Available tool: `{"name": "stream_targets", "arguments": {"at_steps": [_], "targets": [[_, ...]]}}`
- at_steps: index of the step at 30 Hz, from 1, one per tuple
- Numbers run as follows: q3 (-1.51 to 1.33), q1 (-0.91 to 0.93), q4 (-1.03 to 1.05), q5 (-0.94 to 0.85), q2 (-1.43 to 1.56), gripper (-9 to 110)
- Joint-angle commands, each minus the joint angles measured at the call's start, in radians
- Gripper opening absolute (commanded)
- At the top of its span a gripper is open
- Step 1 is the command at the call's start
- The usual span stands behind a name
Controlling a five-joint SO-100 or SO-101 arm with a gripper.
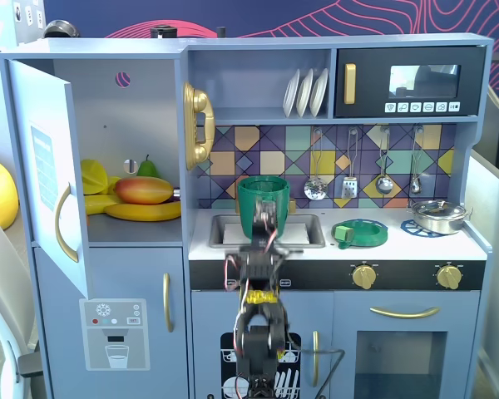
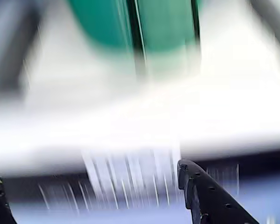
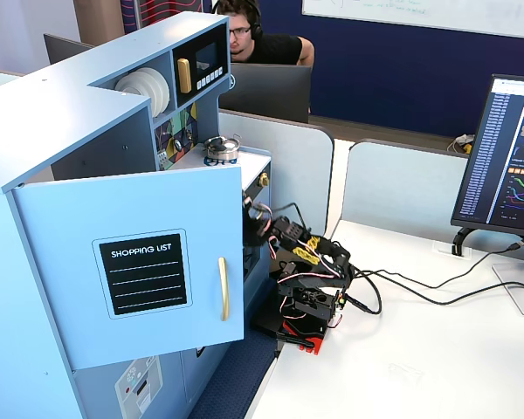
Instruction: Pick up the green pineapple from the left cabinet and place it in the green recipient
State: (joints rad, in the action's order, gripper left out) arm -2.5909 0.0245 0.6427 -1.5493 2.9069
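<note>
In a fixed view, the left cabinet stands open, with its door swung out to the left. On its shelf lie a mango, a yellow banana and a green pear behind them. I cannot see the green pineapple among them, so I cannot tell where it is. Next, in the middle, the green recipient stands in the sink. The black arm reaches up in front of it, and the gripper is right by the cup. The wrist view is very blurry, but I can tell that the gripper is mostly open. To the right sit a flat green dish and a silver pot.
</note>
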Motion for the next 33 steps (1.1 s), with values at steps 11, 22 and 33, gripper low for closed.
{"name": "stream_targets", "arguments": {"at_steps": [11,22,33], "targets": [[-0.383,-0.009,0.454,0.046,0.27,26],[-0.407,-0.025,0.888,0.044,0.27,27],[-0.407,-0.006,0.888,0.037,0.272,25]]}}
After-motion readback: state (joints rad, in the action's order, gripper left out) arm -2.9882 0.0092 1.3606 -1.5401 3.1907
